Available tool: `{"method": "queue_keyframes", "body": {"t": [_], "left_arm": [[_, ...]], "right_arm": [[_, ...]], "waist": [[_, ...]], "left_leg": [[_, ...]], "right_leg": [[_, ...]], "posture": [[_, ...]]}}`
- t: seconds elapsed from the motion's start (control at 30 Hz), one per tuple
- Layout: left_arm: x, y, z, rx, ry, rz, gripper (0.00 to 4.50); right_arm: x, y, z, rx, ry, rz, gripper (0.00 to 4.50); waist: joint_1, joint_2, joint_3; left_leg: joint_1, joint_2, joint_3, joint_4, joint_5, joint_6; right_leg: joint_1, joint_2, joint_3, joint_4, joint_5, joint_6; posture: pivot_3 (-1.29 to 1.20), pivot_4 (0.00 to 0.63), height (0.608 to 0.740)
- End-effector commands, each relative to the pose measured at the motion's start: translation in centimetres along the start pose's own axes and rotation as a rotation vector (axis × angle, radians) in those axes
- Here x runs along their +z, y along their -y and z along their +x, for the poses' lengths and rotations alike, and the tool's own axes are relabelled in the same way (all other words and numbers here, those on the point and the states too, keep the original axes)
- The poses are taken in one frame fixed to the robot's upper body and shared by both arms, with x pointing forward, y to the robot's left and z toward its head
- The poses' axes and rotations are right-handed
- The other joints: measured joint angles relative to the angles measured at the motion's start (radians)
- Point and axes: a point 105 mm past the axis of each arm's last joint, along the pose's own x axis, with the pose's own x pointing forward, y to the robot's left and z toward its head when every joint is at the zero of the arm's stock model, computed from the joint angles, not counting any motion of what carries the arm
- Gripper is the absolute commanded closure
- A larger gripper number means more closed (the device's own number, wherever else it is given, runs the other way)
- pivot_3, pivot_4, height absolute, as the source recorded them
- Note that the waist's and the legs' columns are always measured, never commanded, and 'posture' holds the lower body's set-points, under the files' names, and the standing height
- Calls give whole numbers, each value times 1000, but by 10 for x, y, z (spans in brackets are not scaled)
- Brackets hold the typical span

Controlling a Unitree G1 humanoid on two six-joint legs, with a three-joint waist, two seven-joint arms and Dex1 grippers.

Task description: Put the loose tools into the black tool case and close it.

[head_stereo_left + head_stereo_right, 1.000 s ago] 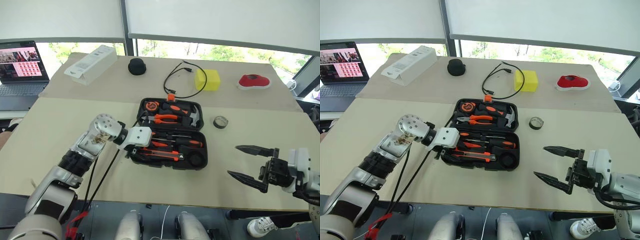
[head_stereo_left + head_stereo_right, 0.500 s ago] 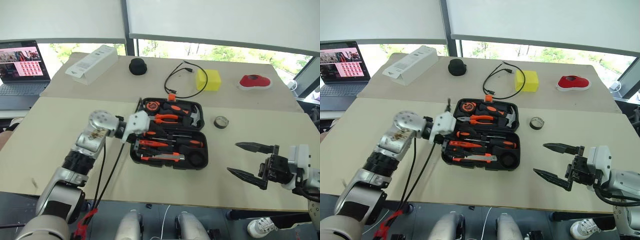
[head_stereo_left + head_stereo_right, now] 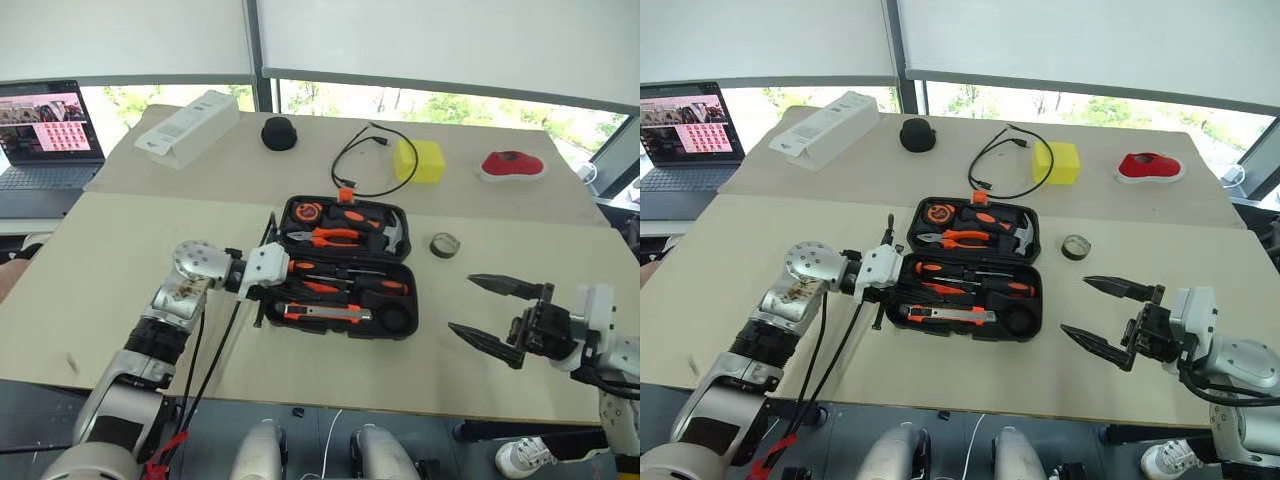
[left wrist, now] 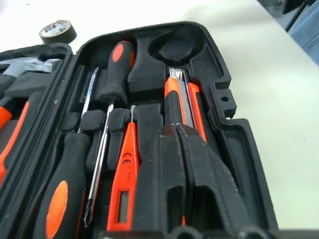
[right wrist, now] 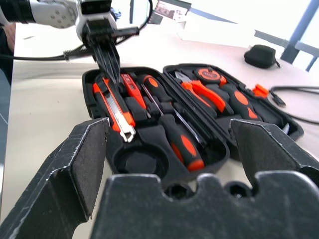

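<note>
The black tool case (image 3: pixel 398 322) lies open in the middle of the table, its lid half on the far side. In the near half's slots rest two slim screwdrivers (image 4: pixel 101 149), a little orange tester screwdriver (image 4: pixel 125 172) and a utility knife (image 4: pixel 178 97). Pliers, a hammer and a tape measure fill the lid half (image 3: pixel 345 222). My left gripper (image 5: pixel 112 67) is shut, holds nothing that I can see, and points down over the near half's left end, between the tester and the knife. My right gripper (image 3: pixel 462 303) hangs open to the right of the case, apart from it.
Behind the case lie a black cable (image 3: pixel 365 160), a yellow block (image 3: pixel 417 160), a red object (image 3: pixel 511 164) and a black round object (image 3: pixel 277 133). A tape roll (image 3: pixel 443 244) sits right of the lid. A white long box (image 3: pixel 188 128) and a laptop (image 3: pixel 45 135) are at far left.
My left gripper dipped from the lid half's left corner toward the near half and its fingers came together. My right gripper moved a little toward the far side and to the left, open.
</note>
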Motion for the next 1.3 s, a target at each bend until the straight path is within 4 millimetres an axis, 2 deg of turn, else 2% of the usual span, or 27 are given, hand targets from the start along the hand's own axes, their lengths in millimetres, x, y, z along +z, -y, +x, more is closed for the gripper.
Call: {"method": "queue_keyframes", "body": {"t": [0.03,0.2,0.3,0.5,0.63,0.7,0.83,0.87,0.93,1.0,1.07,1.13,1.23,1.3], "left_arm": [[-4,0,10,8,-22,-1,4410],[-18,8,20,-34,-89,-29,4410],[-33,15,29,-60,-176,-79,4410],[-45,13,37,-11,-214,-160,4410],[-30,7,36,45,-93,-171,4410],[-12,-4,27,130,26,-168,4410],[18,-18,-16,312,252,-126,3410],[21,-18,-27,344,296,-141,2959],[30,-10,-46,360,378,-164,2176],[38,1,-67,372,462,-197,1582],[38,9,-86,414,495,-247,860],[23,20,-106,489,443,-280,150],[8,30,-124,560,408,-336,68],[-1,36,-129,569,384,-366,68]], "right_arm": [[7,1,2,17,12,-19,0],[6,0,4,22,11,-13,0],[5,-1,4,23,6,-6,0],[3,0,5,21,-5,-4,0],[2,4,4,0,-13,-14,0],[2,6,0,-30,-18,-17,0],[-8,14,-26,-160,-49,44,0],[-12,17,-34,-202,-62,35,0],[-22,20,-50,-289,-85,34,0],[-32,22,-66,-375,-110,25,0],[-42,23,-81,-473,-134,29,0],[-54,19,-95,-554,-159,51,0],[-65,14,-99,-578,-196,66,0],[-68,18,-94,-569,-220,65,0]], "waist": [[0,0,0],[1,0,0],[3,1,0],[8,3,-5],[13,5,-7],[13,6,-7],[9,5,-7],[7,5,-7],[1,5,-7],[-5,6,-7],[-12,6,-7],[-18,6,-7],[-24,6,-7],[-24,7,-7]], "left_leg": [[0,0,0,0,0,0],[2,0,0,0,0,0],[5,0,0,0,0,0],[11,-1,0,1,0,1],[11,-2,0,2,0,1],[11,-2,0,2,1,2],[7,-1,-1,1,1,2],[6,-1,-2,1,1,2],[6,0,-3,1,0,2],[7,0,-4,0,0,2],[8,0,-4,-1,0,2],[10,1,-5,-2,0,2],[11,1,-5,-3,0,2],[11,2,-4,-3,0,2]], "right_leg": [[0,0,0,0,0,0],[2,0,0,0,0,0],[6,0,-1,-1,0,0],[13,-1,-1,-1,0,1],[13,-2,0,-1,1,2],[13,-2,0,-1,1,2],[9,-2,0,-1,1,2],[8,-2,0,-1,1,2],[8,-2,-1,-1,1,2],[8,-2,0,-1,1,2],[9,-2,0,-1,1,1],[9,-2,0,-1,0,1],[10,-2,0,-1,0,0],[9,-2,1,-1,-1,0]], "posture": [[0,150,740],[0,150,740],[0,150,740],[0,150,740],[0,150,740],[0,150,740],[0,150,740],[0,150,740],[0,150,740],[0,150,740],[0,150,740],[0,150,740],[0,150,740],[0,150,740]]}}
